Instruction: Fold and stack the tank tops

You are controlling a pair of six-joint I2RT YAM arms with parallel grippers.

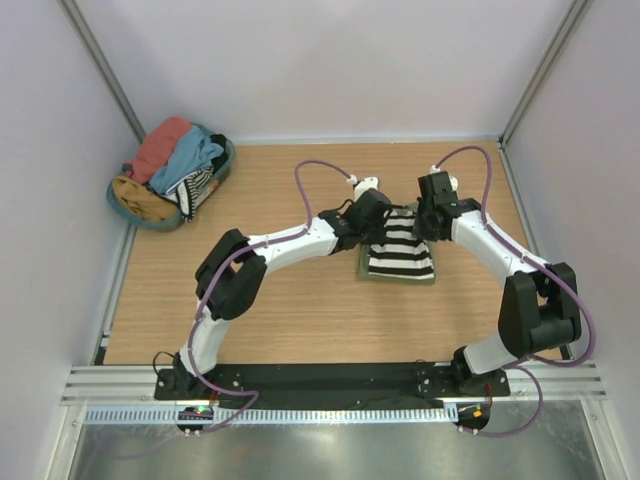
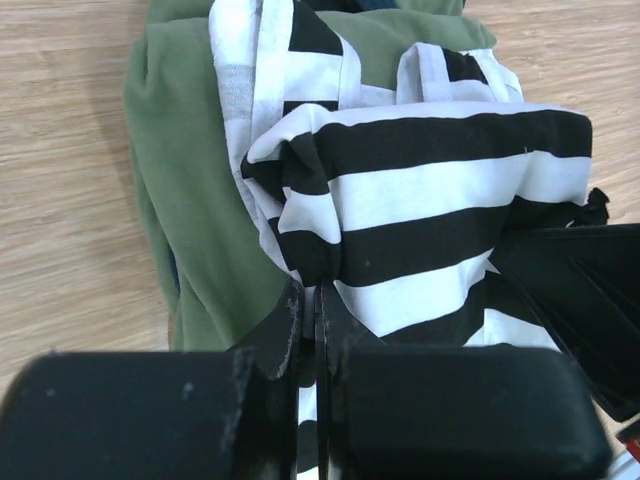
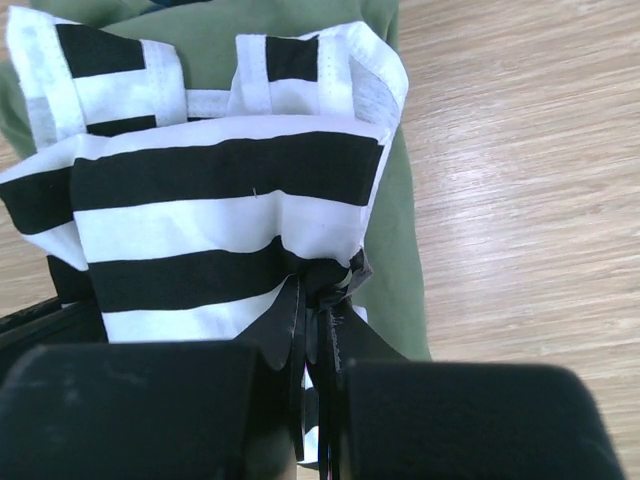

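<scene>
Table carries folded olive tank top beneath both hands. Striped tank top lies on it, between them. Left hand and right hand each pinch a bunched striped edge.

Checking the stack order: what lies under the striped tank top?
The olive green tank top, showing past the striped tank top. Its middle is covered; whatever else lies there is hidden.
</scene>
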